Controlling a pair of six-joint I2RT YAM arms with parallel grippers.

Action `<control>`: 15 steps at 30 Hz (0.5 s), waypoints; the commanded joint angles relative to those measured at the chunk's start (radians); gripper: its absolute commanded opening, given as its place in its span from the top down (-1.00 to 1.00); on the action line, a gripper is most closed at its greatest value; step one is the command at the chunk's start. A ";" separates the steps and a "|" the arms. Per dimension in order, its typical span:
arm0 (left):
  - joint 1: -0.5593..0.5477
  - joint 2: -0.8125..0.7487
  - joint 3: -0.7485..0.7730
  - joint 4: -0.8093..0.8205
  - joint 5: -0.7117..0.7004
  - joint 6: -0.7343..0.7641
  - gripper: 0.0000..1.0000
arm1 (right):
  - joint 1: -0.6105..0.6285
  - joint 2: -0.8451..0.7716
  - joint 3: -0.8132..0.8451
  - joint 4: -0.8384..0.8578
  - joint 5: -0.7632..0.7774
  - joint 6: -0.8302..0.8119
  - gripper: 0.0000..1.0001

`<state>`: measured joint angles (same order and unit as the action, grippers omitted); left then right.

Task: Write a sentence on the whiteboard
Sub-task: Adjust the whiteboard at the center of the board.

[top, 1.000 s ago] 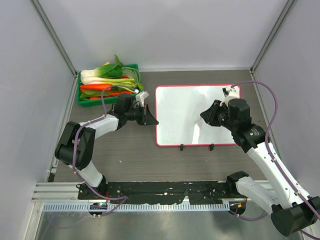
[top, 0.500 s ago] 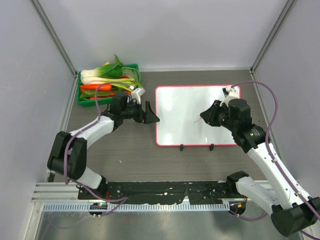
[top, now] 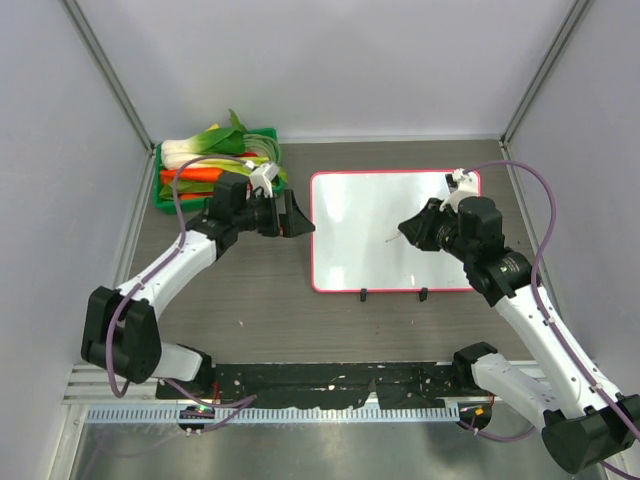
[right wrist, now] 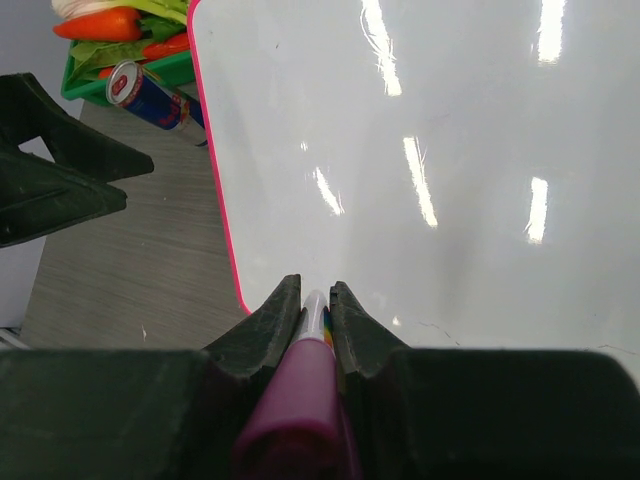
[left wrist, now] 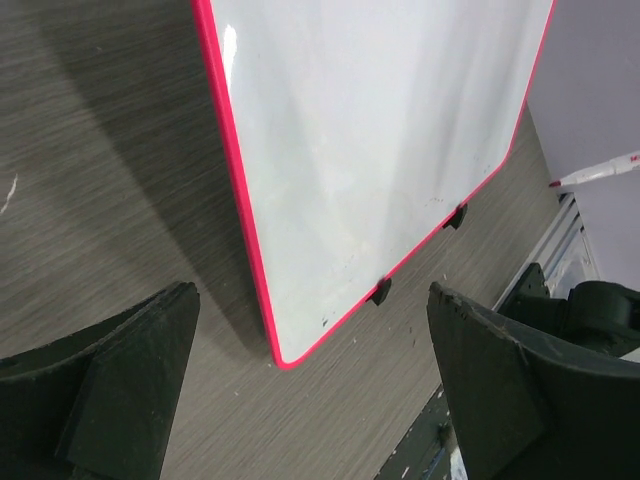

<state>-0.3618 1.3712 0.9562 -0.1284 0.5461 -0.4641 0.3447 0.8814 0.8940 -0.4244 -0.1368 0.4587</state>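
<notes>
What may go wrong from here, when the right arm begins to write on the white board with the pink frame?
1. The left gripper stands open at the left edge of the whiteboard and clamps nothing, so the board may slide when the pen presses on it.
2. The right gripper pinches the pink marker only between narrow fingertips; under pressure it may tilt or slip.
3. A can sits near the left gripper and may be knocked.

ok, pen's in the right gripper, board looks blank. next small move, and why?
Probably lower the right gripper until the marker tip touches the whiteboard. The marker is clamped between its fingers, pointing at the glossy surface, and no writing shows yet. The left gripper stands open beside the board's left edge, holding nothing.
</notes>
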 commanded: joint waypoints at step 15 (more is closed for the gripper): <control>0.037 0.423 0.299 0.096 0.271 0.033 -0.50 | -0.013 0.008 0.051 0.067 -0.004 -0.017 0.98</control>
<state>-0.3305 1.7702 1.2102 -0.1314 0.6609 -0.4385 0.3382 0.8860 0.8940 -0.4122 -0.1413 0.4568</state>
